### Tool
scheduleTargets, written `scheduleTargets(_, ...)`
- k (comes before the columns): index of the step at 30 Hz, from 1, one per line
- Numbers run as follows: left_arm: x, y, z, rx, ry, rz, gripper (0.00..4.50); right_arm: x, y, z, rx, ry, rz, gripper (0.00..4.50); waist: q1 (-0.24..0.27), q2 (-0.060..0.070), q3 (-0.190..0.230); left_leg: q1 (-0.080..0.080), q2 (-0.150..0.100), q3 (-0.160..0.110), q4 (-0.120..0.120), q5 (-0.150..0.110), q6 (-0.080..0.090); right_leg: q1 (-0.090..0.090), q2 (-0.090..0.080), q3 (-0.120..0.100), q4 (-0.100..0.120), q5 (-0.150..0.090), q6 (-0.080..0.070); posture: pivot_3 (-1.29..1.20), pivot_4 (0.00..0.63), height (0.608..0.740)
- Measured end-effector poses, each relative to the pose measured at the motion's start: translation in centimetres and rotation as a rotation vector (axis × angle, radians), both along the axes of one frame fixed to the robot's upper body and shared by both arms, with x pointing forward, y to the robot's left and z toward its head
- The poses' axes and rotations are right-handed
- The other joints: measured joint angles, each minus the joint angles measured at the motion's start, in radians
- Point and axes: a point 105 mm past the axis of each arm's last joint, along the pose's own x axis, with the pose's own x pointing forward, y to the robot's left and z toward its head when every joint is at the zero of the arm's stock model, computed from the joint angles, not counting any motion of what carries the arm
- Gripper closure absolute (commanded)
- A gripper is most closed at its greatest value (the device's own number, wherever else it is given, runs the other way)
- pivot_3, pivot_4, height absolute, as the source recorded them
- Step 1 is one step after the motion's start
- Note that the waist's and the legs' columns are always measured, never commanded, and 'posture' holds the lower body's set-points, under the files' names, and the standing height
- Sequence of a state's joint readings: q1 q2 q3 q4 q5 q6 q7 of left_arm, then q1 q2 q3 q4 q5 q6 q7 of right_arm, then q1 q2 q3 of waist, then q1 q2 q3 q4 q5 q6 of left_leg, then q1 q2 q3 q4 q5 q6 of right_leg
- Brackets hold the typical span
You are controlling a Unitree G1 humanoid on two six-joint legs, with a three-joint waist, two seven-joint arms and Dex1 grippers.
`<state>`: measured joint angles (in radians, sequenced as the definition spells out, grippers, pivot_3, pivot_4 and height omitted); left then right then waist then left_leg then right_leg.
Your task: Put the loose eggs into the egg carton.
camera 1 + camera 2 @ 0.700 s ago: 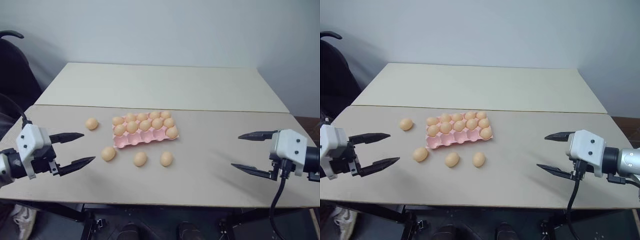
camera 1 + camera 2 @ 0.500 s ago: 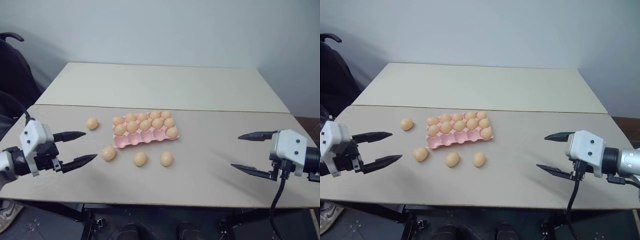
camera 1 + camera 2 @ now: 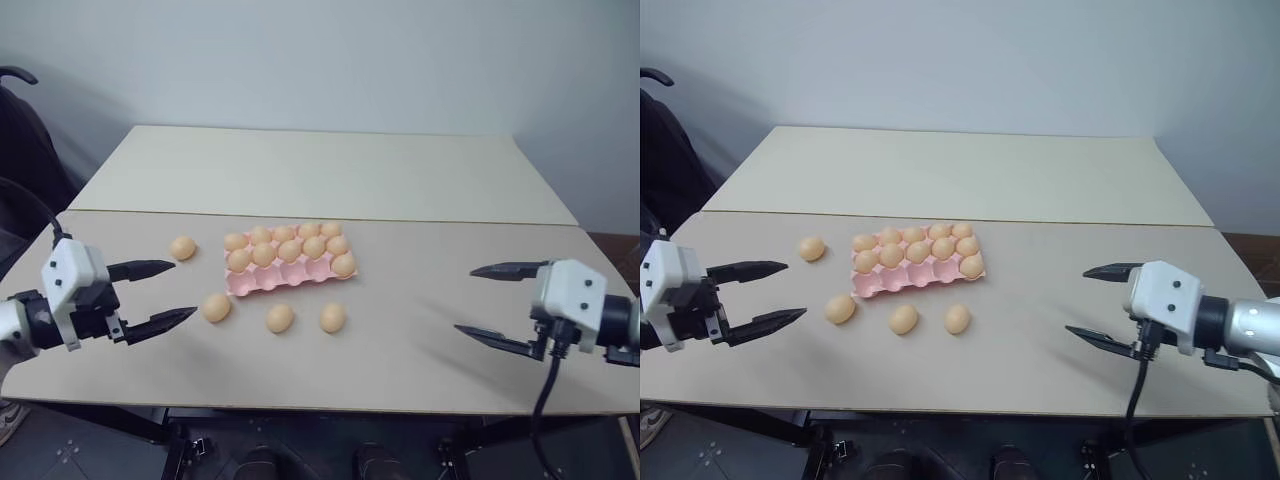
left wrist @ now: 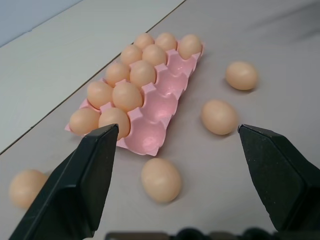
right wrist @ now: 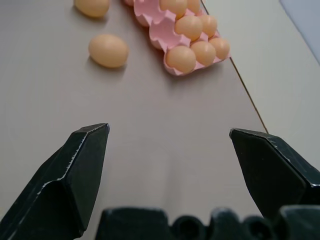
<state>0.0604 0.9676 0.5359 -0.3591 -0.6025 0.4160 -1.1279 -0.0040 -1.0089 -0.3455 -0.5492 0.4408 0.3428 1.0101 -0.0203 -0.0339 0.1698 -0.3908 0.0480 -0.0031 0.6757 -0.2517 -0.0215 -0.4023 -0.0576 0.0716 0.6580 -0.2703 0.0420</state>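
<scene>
On the table point(image 3: 400, 340), near its middle and slightly to the left, lies the carton point(image 3: 288, 276), set a little askew. Its back two rows hold eggs, with one more egg in the right end cup of the front row; the other front cups are bare pink. Both arms reach in from the near corners, held above the table and well apart, each aimed inward toward the middle and tipped slightly down. The left gripper point(image 3: 160, 296) hovers at the near left with its jaws released and spread wide, grasping nothing; its lower tip sits just left of the nearest loose egg. The right gripper point(image 3: 492, 300) hangs at the near right, jaws likewise spread and empty, well away from the eggs. Four loose eggs lie on the table: one point(image 3: 182, 247) left of the carton, and three in a row in front of it, left point(image 3: 216, 306), middle point(image 3: 280, 318) and right point(image 3: 333, 318).
</scene>
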Motion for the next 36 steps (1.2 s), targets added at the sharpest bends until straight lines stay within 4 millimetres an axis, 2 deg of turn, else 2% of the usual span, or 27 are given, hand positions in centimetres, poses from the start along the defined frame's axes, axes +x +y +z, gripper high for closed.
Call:
scheduleTargets(4, 0.0, -0.3, -0.5, 0.005, 0.025, -0.024, 0.36, 0.9, 3.2, -0.9, 0.062, 0.008, 0.037, 0.0, -0.001, 0.0, 0.0, -0.001, 0.0, 0.0, 0.0, 0.0, 0.0, -0.001, 0.0, 0.0, 0.0, 0.0, 0.0, 0.0, 0.15, 0.74)
scheduleTargets(10, 0.2, -0.5, -1.0, 0.006, 0.05, -0.042, 0.36, 1.7, 7.5, -3.9, 0.083, 0.069, 0.084, 0.0, 0.004, 0.0, 0.0, -0.002, 0.0, 0.0, 0.0, 0.0, 0.0, -0.002, 0.0, 0.0, 0.0, 0.0, 0.0, 0.0, 0.15, 0.74)
scheduleTargets(17, 0.2, -1.0, -1.2, 0.016, 0.065, -0.078, 0.36, 2.9, 10.7, -5.1, 0.083, 0.074, 0.121, 0.0, 0.003, 0.0, 0.0, -0.002, 0.0, 0.0, 0.0, 0.0, 0.0, -0.002, 0.0, 0.0, 0.0, 0.0, 0.0, 0.0, 0.15, 0.74)
scheduleTargets(21, 0.3, -1.0, -1.3, 0.025, 0.066, -0.077, 0.36, 3.5, 12.6, -6.8, 0.085, 0.096, 0.121, 0.0, 0.002, 0.0, 0.0, -0.002, 0.0, 0.0, 0.0, 0.0, 0.0, -0.003, 0.0, 0.0, 0.0, 0.0, 0.0, 0.0, 0.15, 0.74)
scheduleTargets(24, 0.2, -1.1, -1.3, 0.027, 0.063, -0.079, 0.36, 4.0, 13.5, -7.5, 0.08, 0.093, 0.112, 0.0, 0.002, 0.0, 0.0, -0.003, 0.0, 0.0, 0.0, 0.0, 0.0, -0.003, 0.0, -0.001, 0.001, 0.0, 0.0, 0.0, 0.15, 0.74)
scheduleTargets(29, 0.0, -1.0, -1.7, 0.029, 0.081, -0.073, 0.36, 5.7, 13.2, -8.6, 0.053, 0.081, 0.048, 0.0, 0.003, 0.0, 0.0, -0.002, 0.0, 0.0, 0.0, 0.0, 0.0, -0.003, 0.0, -0.001, 0.001, 0.0, 0.0, 0.0, 0.15, 0.74)
scheduleTargets(36, -0.1, -1.1, -1.7, 0.034, 0.077, -0.073, 0.36, 6.1, 14.2, -9.4, 0.047, 0.092, 0.082, 0.0, 0.002, 0.0, 0.0, -0.002, 0.0, 0.0, 0.0, 0.0, 0.0, -0.003, 0.0, -0.001, 0.001, 0.0, 0.0, 0.0, 0.15, 0.74)
